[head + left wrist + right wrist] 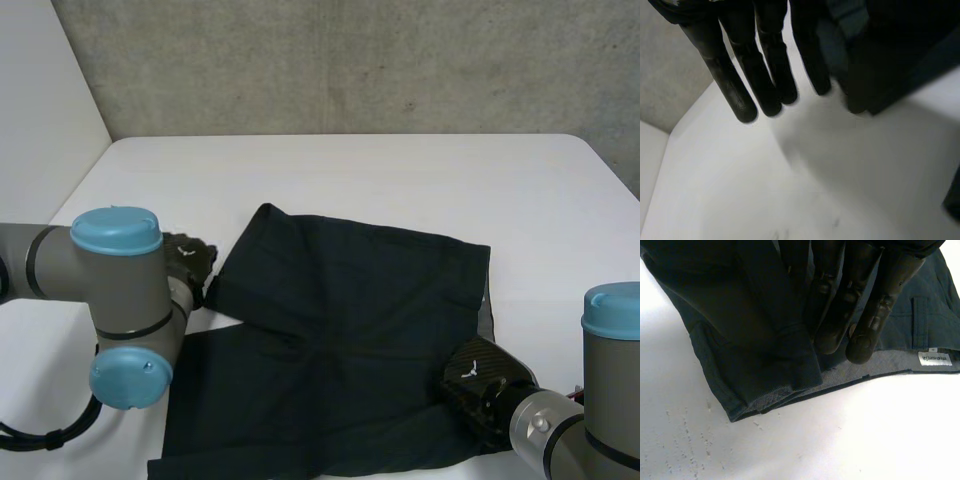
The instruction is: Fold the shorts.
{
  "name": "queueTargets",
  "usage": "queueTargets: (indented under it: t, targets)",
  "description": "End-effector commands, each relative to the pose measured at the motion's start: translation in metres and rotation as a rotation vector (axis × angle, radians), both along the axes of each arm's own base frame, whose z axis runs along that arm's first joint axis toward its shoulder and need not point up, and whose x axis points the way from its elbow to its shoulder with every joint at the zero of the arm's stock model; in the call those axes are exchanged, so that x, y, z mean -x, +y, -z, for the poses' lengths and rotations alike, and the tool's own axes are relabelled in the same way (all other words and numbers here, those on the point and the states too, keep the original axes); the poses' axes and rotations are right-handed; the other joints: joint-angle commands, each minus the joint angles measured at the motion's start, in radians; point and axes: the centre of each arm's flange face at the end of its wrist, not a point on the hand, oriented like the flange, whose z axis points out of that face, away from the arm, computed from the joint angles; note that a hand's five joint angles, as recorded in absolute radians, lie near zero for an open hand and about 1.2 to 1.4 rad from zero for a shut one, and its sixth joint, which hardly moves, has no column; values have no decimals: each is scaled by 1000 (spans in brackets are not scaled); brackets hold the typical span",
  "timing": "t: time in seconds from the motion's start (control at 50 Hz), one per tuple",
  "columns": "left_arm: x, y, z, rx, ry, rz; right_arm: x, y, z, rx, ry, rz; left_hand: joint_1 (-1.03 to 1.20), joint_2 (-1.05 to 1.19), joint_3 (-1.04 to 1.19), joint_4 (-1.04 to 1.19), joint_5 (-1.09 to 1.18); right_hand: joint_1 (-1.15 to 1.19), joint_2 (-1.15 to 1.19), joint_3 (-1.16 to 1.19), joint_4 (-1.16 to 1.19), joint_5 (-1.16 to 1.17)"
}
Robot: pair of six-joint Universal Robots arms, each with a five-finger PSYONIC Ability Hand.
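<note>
Head view layout: the navy shorts (340,330) lie flat on the white desk (400,170). They spread from the middle toward 6 o'clock, with an upper layer folded over a lower one.
Long axis: as I read it, it runs roughly from 9 to 3 o'clock. The waist end is toward 3–4, one leg end toward 10 and the other toward 7.
Place of the left hand (188,262): at 9 o'clock of the shorts, just beside the edge of the upper layer and over bare desk.
State of its fingers (737,95): in the left wrist view they are straight and spread apart above the desk, with nothing between them. Dark cloth lies beside the hand on its thumb side, and I cannot tell whether it touches the thumb.
Place of the right hand (482,385): at 4 o'clock of the shorts, lying on top of the cloth at its edge.
State of its fingertips (830,342): in the right wrist view the fingers are straight and close together. The tips rest on the cloth just inside the waistband (880,369), whose grey lining and white label (935,358) lie near them. A doubled fold sits beside them. The thumb is hidden, and I see nothing clamped.
Nearer hand: the right hand is on the cloth, while the left hand is just off it.
Deciding relation: the cloth lies toward 3 o'clock from the left fingers, so a short reach that way would probably meet the leg edge.
Containers: none; the shorts lie straight on the desk.
</note>
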Motion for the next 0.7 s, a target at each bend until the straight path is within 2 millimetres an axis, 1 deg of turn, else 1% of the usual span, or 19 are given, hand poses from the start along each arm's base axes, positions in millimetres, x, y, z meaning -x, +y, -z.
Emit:
queueTargets:
  t: [0.02, 0.08, 0.18, 0.28, 0.38, 0.4, 0.46, 0.48, 0.5, 0.56, 0.7]
  targets:
    - [9, 11, -21, 38, 63, 84, 0, 0, 0, 1, 0, 1, -192, -227, -247, -244, -246, 421, 213, 209, 205, 227]
    - [11, 14, -24, 40, 80, 119, 0, 1, 0, 0, 0, 1, -233, -268, -288, -285, -287, 421, 213, 209, 205, 227]
    - [13, 18, -16, 4, 87, 166, 0, 0, 0, 5, -2, 1, -260, -294, -315, -312, -314, 421, 213, 209, 205, 227]
    - [14, 20, -12, -15, 95, 200, 0, 0, 1, 9, -4, 1, -248, -283, -303, -300, -302, 421, 213, 209, 205, 227]
    - [13, 15, 4, -50, 80, 188, 0, 1, 2, 9, -4, -1, -216, -250, -271, -268, -270, 421, 213, 209, 205, 227]
    - [13, 13, 9, -59, 73, 186, 0, 0, 2, 10, -4, 1, -122, -157, -178, -175, -177, 421, 213, 209, 205, 227]
    - [13, 10, 13, -61, 70, 180, 0, -1, 1, 16, -7, 1, 209, 174, 154, 156, 155, 421, 213, 209, 205, 227]
    - [13, 7, 12, -56, 70, 177, 0, 0, 2, 16, -7, -1, 454, 419, 399, 402, 400, 421, 213, 209, 205, 227]
    - [12, 5, 12, -53, 70, 171, 0, 0, 2, 14, -6, 1, 526, 491, 471, 474, 472, 421, 213, 209, 205, 227]
    - [7, -1, 11, -47, 70, 147, 0, 0, 2, 16, -7, 1, 527, 492, 472, 474, 473, 421, 213, 209, 205, 227]
    - [-3, -7, 10, -27, 37, 59, 0, 0, 2, 16, -7, -1, 527, 492, 472, 474, 473, 421, 213, 209, 205, 227]
